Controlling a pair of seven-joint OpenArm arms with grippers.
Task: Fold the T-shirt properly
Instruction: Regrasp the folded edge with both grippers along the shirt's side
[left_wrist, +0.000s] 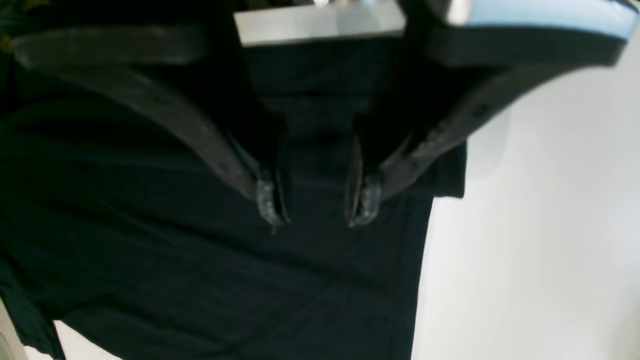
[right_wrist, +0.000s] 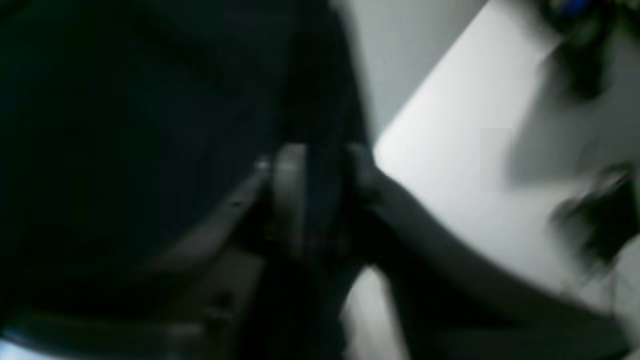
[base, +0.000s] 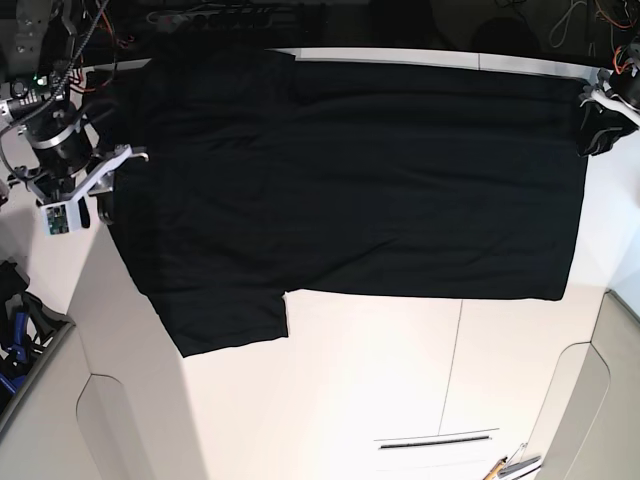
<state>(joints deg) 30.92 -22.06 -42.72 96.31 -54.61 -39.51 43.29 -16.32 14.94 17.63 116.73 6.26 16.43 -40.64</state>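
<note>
The black T-shirt (base: 350, 180) lies spread flat over the white table (base: 400, 380), plain side up, with one short sleeve (base: 230, 320) pointing toward the near edge. At the shirt's far right edge is my left gripper (base: 597, 128). In the left wrist view, the left gripper (left_wrist: 317, 202) is open, its fingertips (left_wrist: 272, 202) apart high above the T-shirt (left_wrist: 200, 250), with nothing between them. My right gripper (base: 100, 195) is at the shirt's left edge. The right wrist view is blurred. There the right gripper (right_wrist: 322, 185) shows a gap between its fingers, beside the dark T-shirt (right_wrist: 125, 125).
Cables and arm mounts crowd the table's back edge (base: 220, 15). Blue-handled items (base: 15, 340) lie off the table at the left. A narrow slot (base: 435, 440) and small tools (base: 510, 465) sit near the front right. Bare white table (left_wrist: 550, 225) lies beside the cloth.
</note>
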